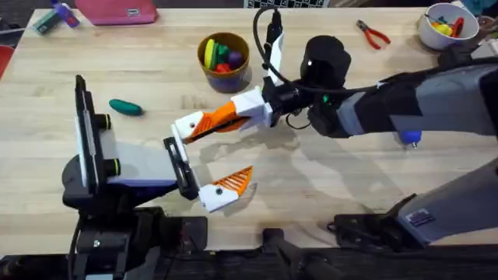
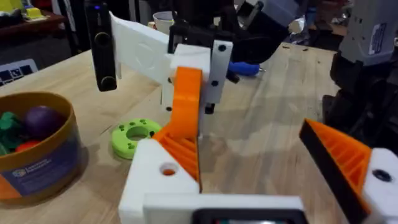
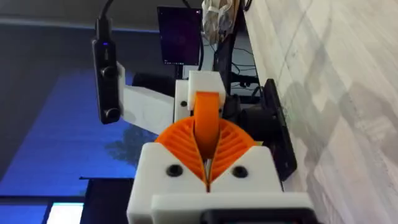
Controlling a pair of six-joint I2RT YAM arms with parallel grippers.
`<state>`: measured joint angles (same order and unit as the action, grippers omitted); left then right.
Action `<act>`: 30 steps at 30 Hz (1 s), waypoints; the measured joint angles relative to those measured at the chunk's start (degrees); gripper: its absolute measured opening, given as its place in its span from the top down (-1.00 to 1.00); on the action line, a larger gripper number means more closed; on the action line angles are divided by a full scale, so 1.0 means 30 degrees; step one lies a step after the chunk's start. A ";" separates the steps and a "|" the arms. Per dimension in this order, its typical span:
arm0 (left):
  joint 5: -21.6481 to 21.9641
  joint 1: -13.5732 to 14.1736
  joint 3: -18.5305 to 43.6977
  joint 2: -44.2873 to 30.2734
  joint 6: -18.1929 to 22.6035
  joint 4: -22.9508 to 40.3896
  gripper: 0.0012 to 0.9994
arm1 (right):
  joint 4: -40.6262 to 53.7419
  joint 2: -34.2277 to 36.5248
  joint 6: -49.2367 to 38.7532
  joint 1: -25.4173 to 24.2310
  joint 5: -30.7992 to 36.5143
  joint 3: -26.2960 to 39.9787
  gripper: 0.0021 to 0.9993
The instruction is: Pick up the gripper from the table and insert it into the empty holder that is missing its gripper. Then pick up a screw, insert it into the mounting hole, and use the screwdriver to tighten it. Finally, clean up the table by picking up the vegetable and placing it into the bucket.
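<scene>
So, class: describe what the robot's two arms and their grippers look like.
The right arm is black and grey, with a black cable looping above its wrist. Both the right gripper and the left gripper have white bodies, dark screw holes and orange ribbed finger pads.

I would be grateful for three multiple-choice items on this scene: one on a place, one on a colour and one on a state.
1. Where is the green toy cucumber?
A. In the cup
B. On the bare table, left of the cup
C. In the white bowl

2. What colour are the pliers' handles?
A. Red
B. Blue
C. Yellow

3. What is the right end effector doing?
A. Hanging open above the cup
B. Gripping the screwdriver
C. Shut on the orange finger

Answers:
1. B: in the overhead view the cucumber lies on the wood, apart from the cup.
2. A: the pliers at the table's far side have red handles.
3. C: the right wrist view shows the right end effector closed around the upright orange finger.
</scene>
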<state>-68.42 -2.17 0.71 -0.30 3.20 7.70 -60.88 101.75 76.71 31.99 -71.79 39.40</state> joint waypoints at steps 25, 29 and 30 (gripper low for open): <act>0.0007 0.0000 0.0000 -0.0007 -0.0153 0.0000 -0.97 | -0.0634 0.0000 -0.0007 0.0036 0.0503 -0.0474 0.99; 0.0007 0.0000 0.0000 -0.0007 -0.0160 0.0000 -0.97 | -0.0634 0.0000 -0.0007 0.0036 0.0510 -0.0474 0.99; 0.0007 0.0000 0.0000 -0.0007 -0.0153 0.0000 -0.97 | -0.0634 0.0000 -0.0007 0.0036 0.0515 -0.0474 0.99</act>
<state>-68.40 -2.17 0.71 -0.32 2.74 7.70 -62.78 101.75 76.69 32.10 -70.25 37.98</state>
